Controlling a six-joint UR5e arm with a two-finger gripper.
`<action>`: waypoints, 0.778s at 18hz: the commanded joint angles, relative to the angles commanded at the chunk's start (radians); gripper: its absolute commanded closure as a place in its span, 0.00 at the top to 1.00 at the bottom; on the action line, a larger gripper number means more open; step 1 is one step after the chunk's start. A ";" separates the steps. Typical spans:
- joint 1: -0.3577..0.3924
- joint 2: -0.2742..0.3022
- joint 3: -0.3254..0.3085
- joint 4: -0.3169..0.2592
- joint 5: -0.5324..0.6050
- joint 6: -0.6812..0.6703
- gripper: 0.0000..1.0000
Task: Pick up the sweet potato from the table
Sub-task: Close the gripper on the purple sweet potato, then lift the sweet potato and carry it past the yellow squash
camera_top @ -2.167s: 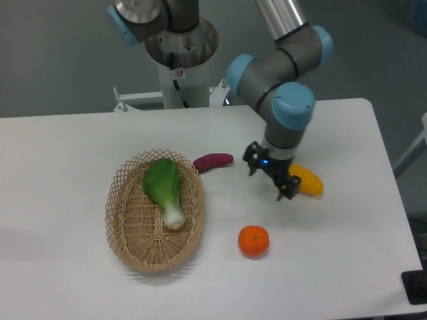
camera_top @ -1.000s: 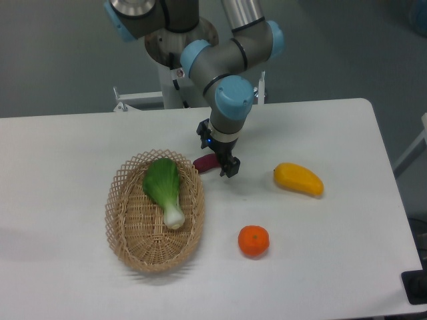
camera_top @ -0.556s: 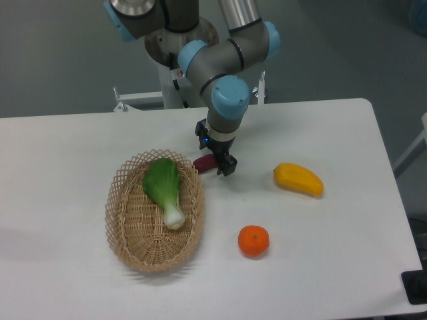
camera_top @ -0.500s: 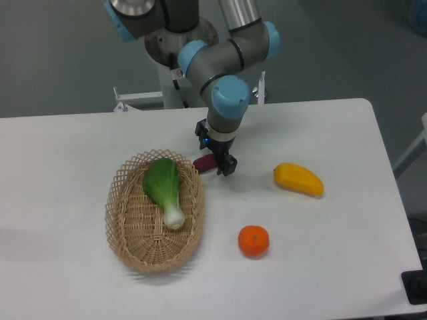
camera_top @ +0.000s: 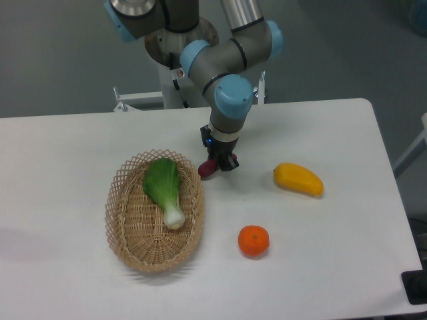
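**Inspector A:** Start with the largest item. The table (camera_top: 80, 143) is white and flat with rounded corners and fills most of the view. Everything else stands or lies on it, or hangs above it.

**Inspector B:** Confirmed. Next in size, the arm (camera_top: 230, 63): grey links with light-blue joint caps, reaching down from the top of the view to about the middle of the table.

**Inspector A:** Then the wicker basket (camera_top: 127, 237), oval, on the left-centre of the table. Inside it lies a leafy green vegetable (camera_top: 165, 190), leaves toward the far end and white stem toward the near end.

**Inspector B:** Noted. To the right, a yellow oblong fruit (camera_top: 298, 179) lies on the bare surface, well apart from the basket. A round orange (camera_top: 253, 241) sits nearer the front edge, between the two but apart from both.

**Inspector A:** The gripper (camera_top: 219, 162)?

**Inspector B:** Black, pointing down, just beside the basket's right rim. Its fingers are drawn in against the sweet potato (camera_top: 205, 169), clamped on it.

**Inspector A:** Location of the sweet potato?

**Inspector B:** Between the fingers, its reddish-purple left end visible below and left of the gripper and a bit of its right end to the right, close to the basket rim. Whether it is touching the table or raised off it, I cannot tell from this view.
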 joint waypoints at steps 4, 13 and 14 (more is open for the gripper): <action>0.009 0.000 0.122 -0.119 -0.002 0.000 0.21; 0.124 -0.060 0.353 -0.203 -0.009 -0.002 0.21; 0.129 -0.077 0.379 -0.203 -0.008 -0.002 0.22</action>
